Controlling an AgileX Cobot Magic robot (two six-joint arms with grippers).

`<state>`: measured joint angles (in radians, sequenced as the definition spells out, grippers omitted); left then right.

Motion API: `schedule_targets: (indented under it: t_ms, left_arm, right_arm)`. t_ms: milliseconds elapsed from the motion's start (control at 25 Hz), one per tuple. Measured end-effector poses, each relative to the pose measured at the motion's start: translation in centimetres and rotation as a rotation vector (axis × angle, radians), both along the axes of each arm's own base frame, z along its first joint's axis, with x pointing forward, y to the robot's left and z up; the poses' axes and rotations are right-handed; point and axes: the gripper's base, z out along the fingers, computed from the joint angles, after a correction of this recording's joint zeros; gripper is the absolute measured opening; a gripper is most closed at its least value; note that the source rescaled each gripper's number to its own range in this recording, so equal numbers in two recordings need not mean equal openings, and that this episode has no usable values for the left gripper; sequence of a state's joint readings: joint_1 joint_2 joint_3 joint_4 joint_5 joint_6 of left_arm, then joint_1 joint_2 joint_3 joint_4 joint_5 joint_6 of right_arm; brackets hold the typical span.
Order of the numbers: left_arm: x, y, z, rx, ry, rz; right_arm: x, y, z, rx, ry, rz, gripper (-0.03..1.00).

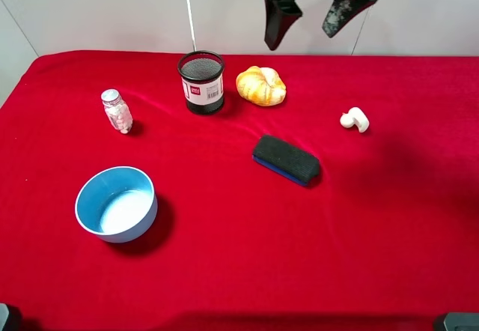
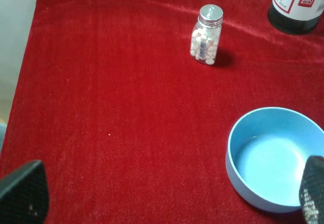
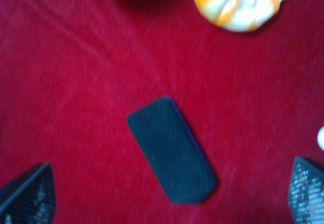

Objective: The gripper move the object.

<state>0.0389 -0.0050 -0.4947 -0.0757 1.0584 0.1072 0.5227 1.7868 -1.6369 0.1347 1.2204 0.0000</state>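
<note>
The right pincer [image 1: 305, 28] hangs in the air above the far edge of the red-covered surface [image 1: 239, 256], its two black fingers spread wide with nothing between them. The object [image 1: 261, 85], a lobed orange-yellow bread-like lump with pale cream patches, lies on the cloth near that far edge, roughly midway along it, below the pincer and a little toward the left side, clearly apart from both fingers. In the right wrist view the object [image 3: 240, 2] sits at the border of the picture, beyond the span of the two fingertips [image 3: 28, 196], which frame the black eraser block [image 3: 171, 149] instead (that view is blurred, so fine detail is lost). The eraser block [image 1: 287, 159] rests nearer the middle of the surface, closer to the near edge than the object and well apart from it. Just beside the object, toward the left edge, stands a black mesh cup [image 1: 201, 82] with a white label. A small white curved piece [image 1: 355, 119] lies toward the right edge. A little bottle of white tablets [image 1: 117, 111] stands upright toward the left edge, and a blue bowl [image 1: 117, 204] sits closer to the near-left corner. The left pincer [image 2: 167, 203] shows only its dark fingertips, set wide and empty, near the bowl [image 2: 276, 158].
</note>
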Motion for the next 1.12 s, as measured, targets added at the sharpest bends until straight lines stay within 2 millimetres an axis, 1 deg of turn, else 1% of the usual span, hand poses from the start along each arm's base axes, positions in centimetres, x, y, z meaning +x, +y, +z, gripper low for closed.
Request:
schedule_targets:
  t_ms: [320,560,680,1120]
  left_arm:
    - [0.0,0.0,0.0,0.000,0.000,0.000]
    - [0.0,0.0,0.0,0.000,0.000,0.000]
    - [0.0,0.0,0.0,0.000,0.000,0.000]
    - [0.0,0.0,0.0,0.000,0.000,0.000]
  right_arm:
    - [-3.2,-1.9,1.7,0.003,-0.022,0.000,1.00]
    - [-6.0,-3.6,2.2,-0.003,-0.028,0.010,1.00]
    - [-7.4,-4.4,2.8,-0.001,-0.050,0.027,1.00]
    - [-10.7,-6.8,6.8,0.012,-0.221,0.073,1.00]
